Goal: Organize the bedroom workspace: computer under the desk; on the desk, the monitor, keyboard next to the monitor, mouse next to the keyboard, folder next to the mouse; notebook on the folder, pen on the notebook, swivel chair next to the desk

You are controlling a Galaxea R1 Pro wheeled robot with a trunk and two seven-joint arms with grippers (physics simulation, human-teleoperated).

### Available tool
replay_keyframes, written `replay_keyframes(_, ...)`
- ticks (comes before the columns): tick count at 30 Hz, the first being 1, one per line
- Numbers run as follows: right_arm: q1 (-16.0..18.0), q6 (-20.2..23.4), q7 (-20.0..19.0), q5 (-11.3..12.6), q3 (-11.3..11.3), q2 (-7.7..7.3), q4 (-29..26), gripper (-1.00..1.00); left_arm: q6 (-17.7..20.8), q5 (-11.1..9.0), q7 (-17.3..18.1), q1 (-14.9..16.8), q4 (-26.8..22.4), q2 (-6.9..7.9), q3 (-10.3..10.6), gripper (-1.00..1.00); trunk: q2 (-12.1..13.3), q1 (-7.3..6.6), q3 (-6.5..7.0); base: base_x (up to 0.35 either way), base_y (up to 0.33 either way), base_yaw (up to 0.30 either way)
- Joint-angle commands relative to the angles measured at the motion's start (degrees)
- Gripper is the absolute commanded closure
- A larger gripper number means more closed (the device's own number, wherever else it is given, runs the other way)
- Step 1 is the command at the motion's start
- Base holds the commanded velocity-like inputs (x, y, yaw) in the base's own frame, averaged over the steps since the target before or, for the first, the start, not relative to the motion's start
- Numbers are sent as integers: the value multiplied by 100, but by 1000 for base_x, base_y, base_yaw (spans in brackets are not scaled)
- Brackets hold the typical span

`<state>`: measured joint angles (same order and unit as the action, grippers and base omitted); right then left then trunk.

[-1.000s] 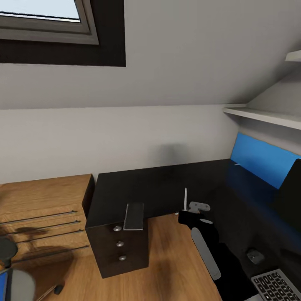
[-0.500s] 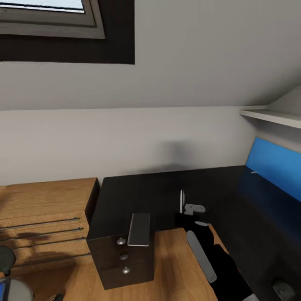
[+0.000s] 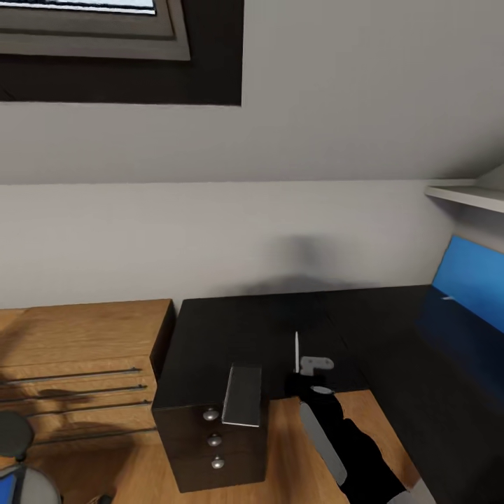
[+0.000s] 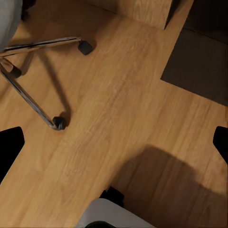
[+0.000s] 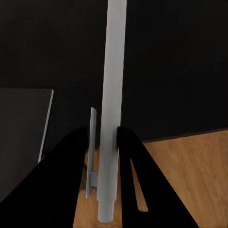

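Observation:
My right gripper (image 3: 299, 381) is shut on the slim white pen (image 3: 296, 350), held roughly flat over the front edge of the black desk (image 3: 266, 322). In the right wrist view the pen (image 5: 114, 95) runs between my two dark fingers (image 5: 71, 166). The grey notebook (image 3: 242, 395) lies on the desk corner above the drawer unit (image 3: 213, 441), just left of the pen. The swivel chair (image 3: 28, 486) shows at the bottom left with a sliver of the blue folder (image 3: 5, 490). My left gripper (image 4: 114, 142) hangs open over the wood floor beside the chair's chrome base (image 4: 28, 95).
A light wooden dresser (image 3: 77, 350) stands left of the desk. A blue panel (image 3: 465, 283) lines the desk's right wall under a white shelf (image 3: 469, 196). A skylight (image 3: 105, 35) sits in the sloped wall. The chair's castors (image 4: 59, 122) rest on the floor near the drawer unit (image 4: 199, 66).
The head view has swung left, so the keyboard, mouse and monitor have left the picture. My right gripper with the pen has come closer to the notebook.

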<state>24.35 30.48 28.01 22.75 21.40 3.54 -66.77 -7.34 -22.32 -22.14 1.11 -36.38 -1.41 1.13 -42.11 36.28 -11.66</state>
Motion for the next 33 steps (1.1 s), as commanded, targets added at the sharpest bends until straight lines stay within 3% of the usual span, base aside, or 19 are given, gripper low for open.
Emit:
replay_keyframes(1,44,-35,56,49,13,61,234,100,-79,-55,-17,3,-1,1,16,-100,-6,4,-9,312,0,1)
replay_keyframes(2,77,-47,56,48,13,80,341,100,-89,-54,-17,3,-1,1,16,-100,-6,4,-9,314,0,1)
replay_keyframes(3,374,-105,47,50,11,125,826,100,-112,-54,-18,3,-1,1,21,-100,-6,4,-9,318,-5,0)
replay_keyframes(4,487,-126,45,54,10,131,964,100,-115,-54,-18,3,-1,1,22,-100,-6,4,-9,319,-13,0)
replay_keyframes(7,1380,-317,10,107,-16,151,2087,100,-125,-53,-18,3,-1,4,27,-100,-6,4,-9,321,-52,0)
replay_keyframes(8,1503,-340,-17,111,-19,152,2245,100,-126,-53,-18,3,-1,5,27,-100,-6,4,-9,321,-62,0)
replay_keyframes(10,2039,-448,-275,120,-21,175,2951,100,-127,-52,-18,3,-1,8,27,-100,-6,4,-9,322,-53,0)
replay_keyframes(14,2490,-522,-515,127,-27,219,3671,100,-128,-33,-18,3,-1,9,28,-100,-6,4,-9,321,-18,0)
replay_keyframes(19,2612,-633,-605,183,-40,239,4254,100,-132,15,-18,3,-4,6,26,-100,-6,4,-9,166,-3,0)
replay_keyframes(22,2633,-600,-847,630,-85,257,4822,100,-168,10,-32,3,-48,9,7,-100,-6,4,-9,25,-1,0)
replay_keyframes(27,2636,-335,-879,808,-98,259,4938,100,-243,1,-43,3,-64,9,2,-100,-6,4,-9,4,0,0)
replay_keyframes(33,2636,262,-893,1219,-101,261,4969,100,-267,-7,-63,3,-146,9,-5,-100,-6,4,-9,0,0,0)
